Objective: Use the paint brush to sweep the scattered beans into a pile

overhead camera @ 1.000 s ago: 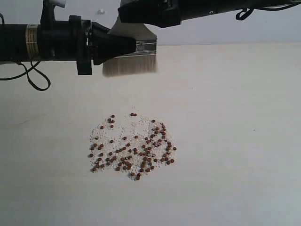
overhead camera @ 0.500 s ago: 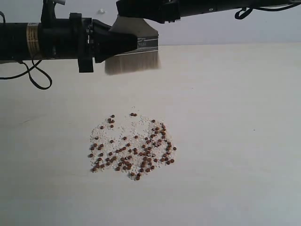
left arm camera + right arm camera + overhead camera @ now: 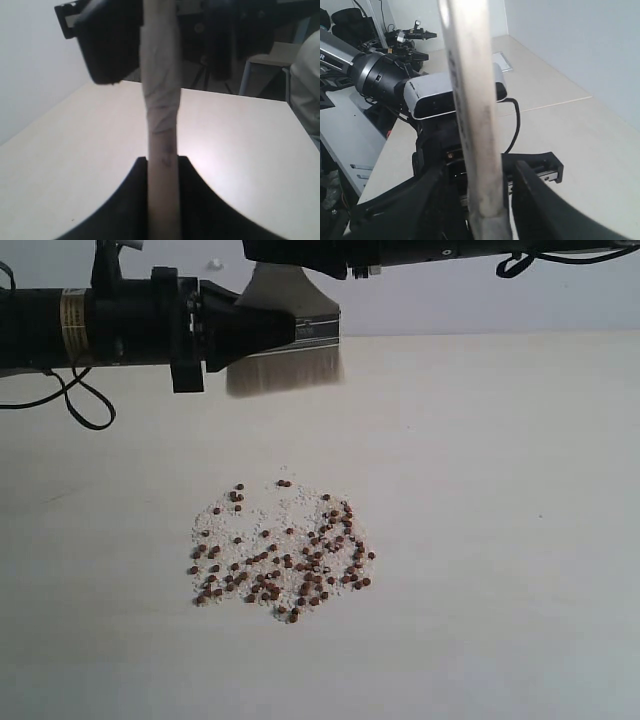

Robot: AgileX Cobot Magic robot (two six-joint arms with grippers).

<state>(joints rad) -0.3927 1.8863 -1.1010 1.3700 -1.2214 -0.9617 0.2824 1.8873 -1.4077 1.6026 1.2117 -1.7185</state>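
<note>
Evidently sweeping is unstarted: beans (image 3: 282, 555) lie scattered, brush (image 3: 290, 365) aloft, clamped by left gripper (image 3: 163, 165), right gripper (image 3: 480, 172) spread open astride it.

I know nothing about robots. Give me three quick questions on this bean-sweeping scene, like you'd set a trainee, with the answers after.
1. True or false: the bristles of the paint brush are touching the beans.
2. What lies mixed in among the beans? A) whitish crumbs B) metal screws C) green leaves
3. Fill in: the left gripper is clamped on the paint brush's ____.

Key:
1. False. The brush hangs in the air, well apart from the beans.
2. A
3. ferrule
</note>
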